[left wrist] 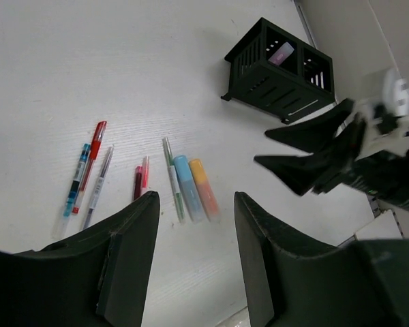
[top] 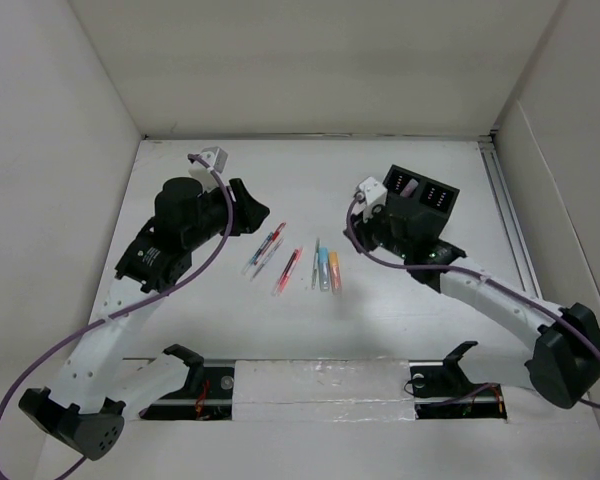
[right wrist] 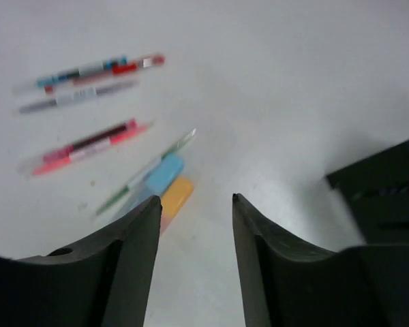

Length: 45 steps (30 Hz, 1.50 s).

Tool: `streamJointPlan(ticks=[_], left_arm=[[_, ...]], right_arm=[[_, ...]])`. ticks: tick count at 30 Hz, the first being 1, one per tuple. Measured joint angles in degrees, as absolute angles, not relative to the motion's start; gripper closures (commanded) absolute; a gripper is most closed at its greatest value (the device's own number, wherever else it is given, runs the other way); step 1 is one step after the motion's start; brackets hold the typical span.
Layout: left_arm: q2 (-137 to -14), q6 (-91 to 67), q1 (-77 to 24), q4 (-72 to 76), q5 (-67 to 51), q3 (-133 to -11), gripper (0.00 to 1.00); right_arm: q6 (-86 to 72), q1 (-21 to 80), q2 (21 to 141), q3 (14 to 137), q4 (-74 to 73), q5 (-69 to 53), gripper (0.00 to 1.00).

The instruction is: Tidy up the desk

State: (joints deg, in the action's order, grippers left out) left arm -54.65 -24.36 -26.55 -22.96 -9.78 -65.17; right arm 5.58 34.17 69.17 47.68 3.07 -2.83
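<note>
The desk [top: 400,300] is a white tabletop with several pens in a loose row at its middle. There is a red and blue pair [top: 265,250], a pink and dark red pair [top: 287,270], a green pen [top: 316,263], a blue highlighter [top: 324,268] and an orange highlighter [top: 334,272]. My left gripper [top: 257,212] is open and empty, hovering left of the pens; its wrist view shows them beyond its open jaws [left wrist: 195,197]. My right gripper [top: 363,238] is open and empty, just right of the highlighters [right wrist: 176,194], its jaws [right wrist: 195,199] apart.
A black compartmented box [top: 420,195] stands at the back right, behind my right wrist, with a pink item [left wrist: 281,53] in one compartment. White panel walls [top: 70,150] border the desk. A metal rail [top: 510,215] runs along the right edge.
</note>
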Motion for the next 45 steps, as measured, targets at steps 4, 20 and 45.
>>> streamJointPlan(ticks=[4,20,45], left_arm=[[-54.1,-24.8,-26.5,-22.9,-9.8,-65.2,0.56],[-50.7,-24.9,-26.5,-22.3,-10.4,-63.4,0.54],[-51.2,-23.8,-26.5,-21.9,-10.5,-63.2,0.54]], right_arm=[[5.2,36.8,73.2,45.1,-3.7,-2.4,0.44],[2.7,40.4,94.2,49.6,-1.7,-1.7,0.44],[-0.1,36.6,91.1,52.9,-1.8,4.3,1.00]])
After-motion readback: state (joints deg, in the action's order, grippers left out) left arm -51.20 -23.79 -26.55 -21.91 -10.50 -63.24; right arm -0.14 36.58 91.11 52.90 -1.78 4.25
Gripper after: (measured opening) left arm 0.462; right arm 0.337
